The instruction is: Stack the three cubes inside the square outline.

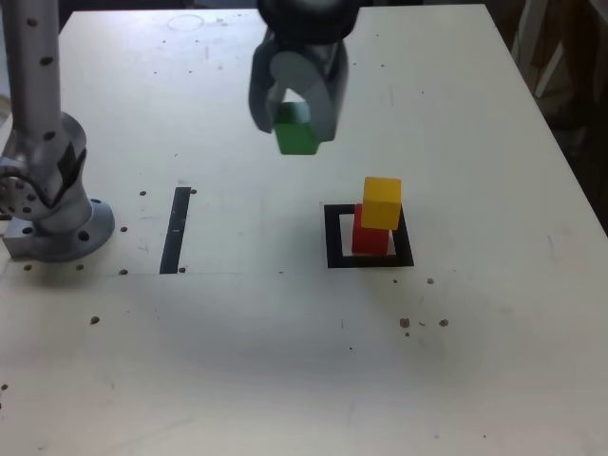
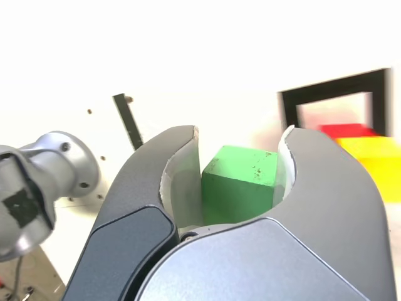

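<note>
On the white table (image 1: 285, 380), which fills nearly the whole exterior view, the surface is scuffed and speckled with small dark spots and screw holes. A faint ring mark shows near its far edge, and a thin black slot (image 1: 176, 230) lies toward the exterior view's left, next to the arm's grey metal base (image 1: 52, 204). Beyond the table's far corners the room is dark, with pale upright boards just visible at the exterior view's right.

The black square outline (image 1: 369, 258) sits right of centre in the exterior view. The red cube (image 1: 369, 237) stands inside it on the white middle, and the yellow cube (image 1: 382, 202) rests on top of the red one, shifted a little toward the exterior view's right and turned slightly out of line with it.

The gripper (image 1: 296, 122) hangs above the table, farther back than the outline and to its left in the exterior view, well clear of the stack. Its two dark jaws are closed tight against opposite sides of the green cube (image 2: 241, 184), which is lifted off the surface. In the wrist view the cube's top face carries small dark specks.
</note>
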Motion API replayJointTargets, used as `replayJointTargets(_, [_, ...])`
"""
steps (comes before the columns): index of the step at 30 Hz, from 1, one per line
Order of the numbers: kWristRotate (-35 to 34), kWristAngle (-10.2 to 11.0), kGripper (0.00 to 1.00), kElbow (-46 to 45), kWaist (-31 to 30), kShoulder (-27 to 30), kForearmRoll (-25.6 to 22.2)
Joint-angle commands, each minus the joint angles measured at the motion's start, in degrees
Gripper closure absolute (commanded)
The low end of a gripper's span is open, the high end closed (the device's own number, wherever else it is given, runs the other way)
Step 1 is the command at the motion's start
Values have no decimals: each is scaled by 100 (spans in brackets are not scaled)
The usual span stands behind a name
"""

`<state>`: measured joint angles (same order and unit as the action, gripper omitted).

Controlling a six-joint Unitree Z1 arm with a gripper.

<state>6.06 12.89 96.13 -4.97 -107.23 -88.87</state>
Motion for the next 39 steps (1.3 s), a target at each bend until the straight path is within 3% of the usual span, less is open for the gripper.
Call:
replayJointTargets(1, [5,0,67,423,-18,-140,-123])
replayJointTargets(17, [9,-158,67,1366,-134,-818,-304])
replayJointTargets(39, [-17,-264,67,1535,-365,-1324,-282])
